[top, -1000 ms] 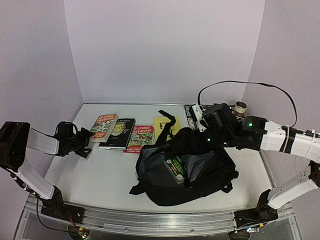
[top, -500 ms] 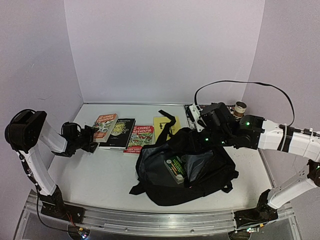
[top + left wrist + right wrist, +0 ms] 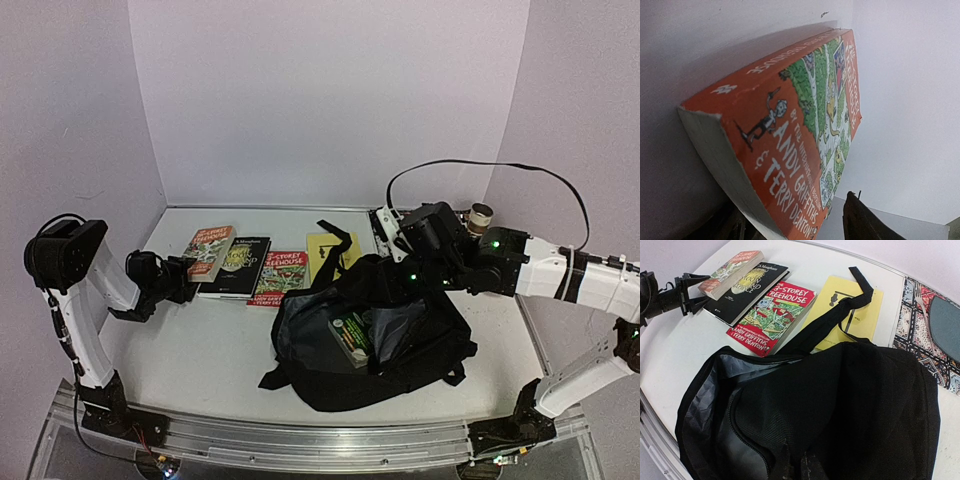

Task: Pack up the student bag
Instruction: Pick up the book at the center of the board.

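Lilac walls close round a white bench (image 3: 190, 350) on three sides. At the left gripper (image 3: 186, 277) the two fingers stand apart, one on each side of the near end of an orange book (image 3: 805, 125). In the left wrist view the paperback's cover and page edge fill the gap, with a dark fingertip (image 3: 860, 222) low beside it. Whether the pads press on the book cannot be told. The book lies flat toward the bench's far left corner, against a black book (image 3: 236, 266). A red book (image 3: 280, 276) comes next in the row, then a yellow book (image 3: 330, 252) nearer the far edge.

The right gripper (image 3: 400, 278) has its fingers closed on black fabric at the far rim of the student bag (image 3: 400, 350), and holds that rim raised above the bench. The bag sits on the right half of the bench, reaching toward the near edge. Its zipped mouth gapes to the left and grey lining shows inside. A green-covered book (image 3: 350, 335) lies in the opening. From the bag's top a black strap (image 3: 840, 315) with a loop runs toward the far edge and crosses the yellow book. A patterned mat (image 3: 920, 330) lies by the far right corner, partly hidden by the right arm, and a small brown roll (image 3: 482, 213) stands beyond that arm.
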You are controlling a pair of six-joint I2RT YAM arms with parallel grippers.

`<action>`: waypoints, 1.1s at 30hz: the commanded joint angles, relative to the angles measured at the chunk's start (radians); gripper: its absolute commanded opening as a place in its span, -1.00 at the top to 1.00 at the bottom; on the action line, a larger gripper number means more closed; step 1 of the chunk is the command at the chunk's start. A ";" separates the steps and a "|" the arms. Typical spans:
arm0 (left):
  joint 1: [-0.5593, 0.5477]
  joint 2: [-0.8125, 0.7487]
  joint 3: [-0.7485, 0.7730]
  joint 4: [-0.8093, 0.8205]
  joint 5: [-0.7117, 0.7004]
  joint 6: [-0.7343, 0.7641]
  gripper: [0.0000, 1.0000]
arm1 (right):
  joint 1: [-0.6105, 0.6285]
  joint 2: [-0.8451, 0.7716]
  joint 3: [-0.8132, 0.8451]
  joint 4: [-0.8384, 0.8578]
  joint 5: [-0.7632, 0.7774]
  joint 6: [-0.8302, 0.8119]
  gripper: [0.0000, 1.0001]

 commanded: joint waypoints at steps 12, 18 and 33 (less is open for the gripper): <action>0.003 0.138 -0.077 0.160 -0.103 -0.096 0.43 | -0.002 -0.003 0.053 0.035 0.032 -0.020 0.89; 0.003 0.160 -0.118 0.280 -0.125 -0.114 0.82 | -0.002 -0.012 0.050 0.032 0.032 -0.021 0.89; 0.005 -0.142 -0.210 0.285 -0.130 0.016 1.00 | -0.001 -0.034 0.041 0.027 0.041 -0.031 0.90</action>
